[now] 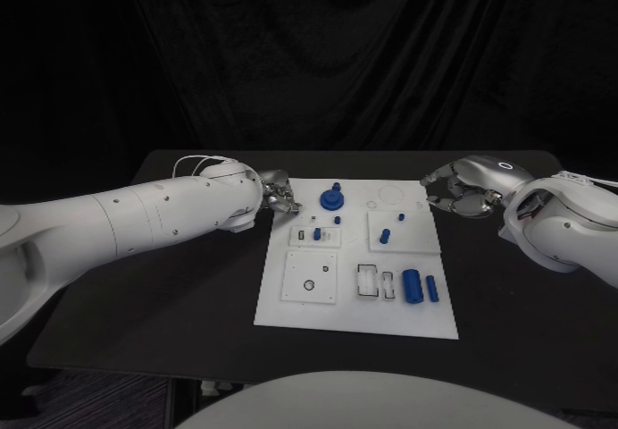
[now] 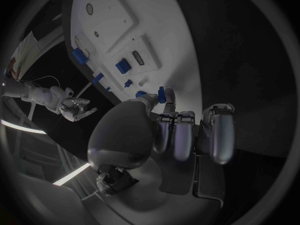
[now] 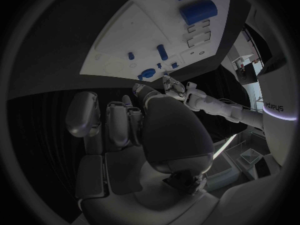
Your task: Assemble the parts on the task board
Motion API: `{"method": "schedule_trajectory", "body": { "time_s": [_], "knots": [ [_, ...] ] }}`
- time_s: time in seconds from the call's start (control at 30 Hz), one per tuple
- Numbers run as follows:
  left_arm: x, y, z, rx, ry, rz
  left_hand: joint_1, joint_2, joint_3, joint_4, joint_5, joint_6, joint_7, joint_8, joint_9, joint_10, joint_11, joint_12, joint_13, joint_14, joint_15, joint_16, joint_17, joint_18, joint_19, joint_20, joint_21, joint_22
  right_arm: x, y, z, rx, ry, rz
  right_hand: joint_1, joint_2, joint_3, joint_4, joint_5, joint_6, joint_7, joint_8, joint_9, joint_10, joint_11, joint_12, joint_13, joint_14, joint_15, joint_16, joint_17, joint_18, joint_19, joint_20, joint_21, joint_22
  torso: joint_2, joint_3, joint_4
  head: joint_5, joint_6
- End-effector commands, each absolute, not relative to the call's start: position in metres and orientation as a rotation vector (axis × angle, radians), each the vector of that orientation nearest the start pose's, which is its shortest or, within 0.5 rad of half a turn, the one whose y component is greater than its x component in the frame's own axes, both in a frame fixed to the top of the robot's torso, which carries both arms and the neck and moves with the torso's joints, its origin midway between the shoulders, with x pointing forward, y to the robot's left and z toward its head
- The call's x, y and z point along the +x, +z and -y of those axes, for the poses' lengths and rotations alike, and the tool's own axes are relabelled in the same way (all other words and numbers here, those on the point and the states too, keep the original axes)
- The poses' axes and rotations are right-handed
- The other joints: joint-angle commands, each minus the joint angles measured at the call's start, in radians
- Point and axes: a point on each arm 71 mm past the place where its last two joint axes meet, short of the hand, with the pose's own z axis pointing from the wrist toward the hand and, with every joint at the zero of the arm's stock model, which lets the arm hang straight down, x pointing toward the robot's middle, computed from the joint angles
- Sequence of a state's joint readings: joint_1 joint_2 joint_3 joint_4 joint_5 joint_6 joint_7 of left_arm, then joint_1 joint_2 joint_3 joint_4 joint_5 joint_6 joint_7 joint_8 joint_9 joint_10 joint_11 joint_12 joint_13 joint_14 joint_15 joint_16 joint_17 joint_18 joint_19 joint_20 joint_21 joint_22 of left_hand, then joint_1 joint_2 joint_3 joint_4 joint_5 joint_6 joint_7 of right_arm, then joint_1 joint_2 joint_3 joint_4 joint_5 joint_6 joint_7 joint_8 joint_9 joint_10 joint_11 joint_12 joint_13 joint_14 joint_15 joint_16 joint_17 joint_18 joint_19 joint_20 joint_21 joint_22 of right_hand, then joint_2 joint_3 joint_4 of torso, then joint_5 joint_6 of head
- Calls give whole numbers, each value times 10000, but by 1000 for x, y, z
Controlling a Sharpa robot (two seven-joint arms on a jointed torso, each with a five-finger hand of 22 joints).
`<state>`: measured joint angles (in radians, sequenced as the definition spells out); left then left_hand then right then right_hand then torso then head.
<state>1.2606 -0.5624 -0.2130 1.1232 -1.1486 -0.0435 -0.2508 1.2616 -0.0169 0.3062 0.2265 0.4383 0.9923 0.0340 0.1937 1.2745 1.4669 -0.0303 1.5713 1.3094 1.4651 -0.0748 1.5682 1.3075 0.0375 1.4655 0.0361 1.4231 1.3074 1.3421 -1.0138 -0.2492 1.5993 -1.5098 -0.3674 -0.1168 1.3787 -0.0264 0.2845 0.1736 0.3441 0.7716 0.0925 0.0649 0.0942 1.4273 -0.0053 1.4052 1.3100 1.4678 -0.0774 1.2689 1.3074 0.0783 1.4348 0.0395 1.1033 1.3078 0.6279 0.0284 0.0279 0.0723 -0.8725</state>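
The white task board (image 1: 294, 304) lies in the middle of the black table. A large round blue part (image 1: 332, 197) stands at its far end, with small blue pegs (image 1: 385, 236) in front of it and two blue cylinders (image 1: 413, 286) at the near right. My left hand (image 1: 274, 198) hovers at the board's far-left corner. Its fingers (image 2: 186, 131) are curled, and thumb and a finger pinch a small blue part (image 2: 164, 94). My right hand (image 1: 454, 192) hangs off the far-right corner, fingers (image 3: 119, 120) loosely bent and apart, holding nothing.
A square plate with a round hole (image 1: 309, 285) sits at the board's near left, and rectangular slots (image 1: 373, 281) lie beside the cylinders. Bare black table (image 1: 193, 295) runs along both long sides of the board. A dark curtain hangs behind the table.
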Motion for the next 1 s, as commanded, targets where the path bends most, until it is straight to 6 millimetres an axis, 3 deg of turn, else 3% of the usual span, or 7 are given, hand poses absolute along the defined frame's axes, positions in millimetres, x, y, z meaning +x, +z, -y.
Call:
{"method": "schedule_trajectory", "body": {
  "time_s": [0.03, 0.23, 0.27, 0.4, 0.5, 1.0],
  "knots": [
    [533, -251, -184, -1519, -5359, -20710, -28, -86, 91, 6, 2, 36, -32, 68, 6, 1039, -62, -5, 2614, 1057, -83, 26, 2633, -13, 325, -62, -1, 2156, 463, -185, 267, -2119, 4685, -16829, -97, 19, 55, 23, 53, 98, 1, 41, -7, -68, -1, -35, 1066, 406, 75, -34, 89, 127, -57, -1, -61, 1227, 6, -2, 4, 27, -1],
    [517, -247, -190, -1951, -5810, -20504, -98, -110, 219, 26, -68, 43, -28, 96, 46, 1039, -62, -5, 2614, 1057, -84, 26, 2633, -12, 324, -64, -5, 2154, 462, -185, 270, -2021, 4698, -16837, -95, 19, 68, 14, 56, 105, 1, 42, -9, -67, -1, -35, 1066, 406, 74, -29, 93, 130, -60, -1, -78, 1224, 4, -6, 7, 18, -1],
    [515, -246, -191, -2003, -5839, -20477, -159, -139, 490, -13, -541, 32, -33, 130, 107, 1039, -76, -5, 2614, 1057, -92, 26, 2633, -14, 331, -75, 6, 2158, 462, -185, 270, -2012, 4695, -16836, -95, 19, 68, 14, 56, 105, 1, 42, -9, -67, -1, -35, 1066, 406, 74, -29, 93, 130, -60, -1, -78, 1224, 1, -6, 8, 22, -1],
    [508, -244, -196, -2204, -5910, -20348, -300, -177, 791, -32, -888, 43, -42, 175, 173, 1039, -73, -5, 2614, 1057, -97, 26, 2633, -14, 332, -77, 2, 2156, 462, -185, 271, -1990, 4675, -16859, -95, 19, 68, 14, 56, 105, 1, 42, -9, -67, -1, -35, 1066, 406, 74, -29, 93, 130, -60, -1, -78, 1224, 8, -2, 0, 48, -1],
    [504, -245, -199, -2287, -5884, -20408, -522, -246, 873, 38, -474, 64, -23, 219, 232, 1039, -62, -5, 2614, 1057, -89, 26, 2633, -10, 323, -75, -18, 2150, 462, -186, 272, -1984, 4667, -16883, -95, 19, 68, 14, 56, 105, 1, 42, -9, -67, -1, -35, 1066, 406, 74, -29, 93, 130, -60, -1, -78, 1224, 6, -5, 7, 65, -1],
    [487, -265, -198, -2549, -5764, -20967, -614, -251, 864, 72, -397, 45, -15, 219, 246, 1039, -54, -5, 2614, 1057, -85, 26, 2633, 5, 293, -72, -81, 2130, 462, -188, 272, -1990, 4653, -16947, -92, 18, 80, 6, 61, 104, 4, 39, -13, -70, -1, -37, 1063, 405, 74, -38, 86, 134, -65, -1, -99, 1219, 6, -3, 3, 92, -1]
  ]
}}
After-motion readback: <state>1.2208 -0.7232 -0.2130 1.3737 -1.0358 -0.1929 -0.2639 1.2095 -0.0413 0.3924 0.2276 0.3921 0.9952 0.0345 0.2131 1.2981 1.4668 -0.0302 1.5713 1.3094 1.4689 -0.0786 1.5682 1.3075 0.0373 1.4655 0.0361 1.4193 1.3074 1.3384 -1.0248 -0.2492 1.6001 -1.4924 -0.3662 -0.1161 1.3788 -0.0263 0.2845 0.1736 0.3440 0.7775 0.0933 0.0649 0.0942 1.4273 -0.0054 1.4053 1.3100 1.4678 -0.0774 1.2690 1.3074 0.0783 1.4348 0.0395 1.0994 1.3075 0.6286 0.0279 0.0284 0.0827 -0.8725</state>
